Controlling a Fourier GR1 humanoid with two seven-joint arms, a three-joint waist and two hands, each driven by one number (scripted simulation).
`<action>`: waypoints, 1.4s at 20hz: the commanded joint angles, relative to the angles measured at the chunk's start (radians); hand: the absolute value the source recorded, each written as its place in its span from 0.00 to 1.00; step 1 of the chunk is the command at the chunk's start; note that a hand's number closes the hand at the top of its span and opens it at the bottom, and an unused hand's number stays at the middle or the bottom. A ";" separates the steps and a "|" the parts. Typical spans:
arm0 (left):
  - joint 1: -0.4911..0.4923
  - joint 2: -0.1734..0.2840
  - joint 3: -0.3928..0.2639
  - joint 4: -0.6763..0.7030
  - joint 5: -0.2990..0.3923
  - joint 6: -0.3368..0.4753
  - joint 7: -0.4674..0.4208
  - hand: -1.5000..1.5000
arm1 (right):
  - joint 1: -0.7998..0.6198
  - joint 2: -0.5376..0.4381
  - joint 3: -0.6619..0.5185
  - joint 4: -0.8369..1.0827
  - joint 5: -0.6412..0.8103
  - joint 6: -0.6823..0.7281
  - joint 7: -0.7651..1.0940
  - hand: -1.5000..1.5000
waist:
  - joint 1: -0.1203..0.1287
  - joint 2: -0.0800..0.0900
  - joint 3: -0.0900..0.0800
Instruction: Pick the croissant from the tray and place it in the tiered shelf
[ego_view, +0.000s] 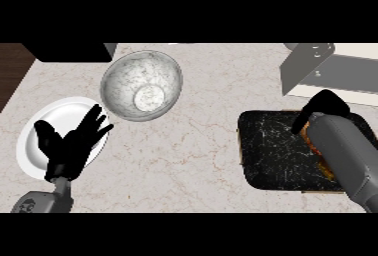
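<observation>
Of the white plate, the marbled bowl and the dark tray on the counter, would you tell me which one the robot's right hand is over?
The dark tray at the right: the right hand is over its far edge, whereas the plate and bowl sit at the left.

The tray (277, 150) is black, flecked white, squarish, and lies flat at four o'clock on the counter. The croissant (322, 162), golden brown, shows only as a sliver near the tray's middle. The shelf (310, 67), grey, slants at one o'clock.
</observation>
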 joint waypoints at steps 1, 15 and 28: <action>0.090 0.021 0.038 0.091 0.007 -0.003 -0.012 0.50 | 0.073 0.060 0.023 -0.098 -0.037 -0.023 -0.207 1.00 | 0.002 0.031 0.008; 0.119 0.034 0.066 0.043 0.008 0.044 0.040 0.50 | 0.291 -0.145 -0.060 -0.825 -0.270 0.061 -0.847 1.00 | -0.087 0.008 0.007; 0.145 0.018 0.043 0.045 0.000 0.012 0.009 0.50 | 0.372 -0.484 -0.570 -1.194 -0.590 0.236 -0.564 1.00 | -0.036 0.023 0.007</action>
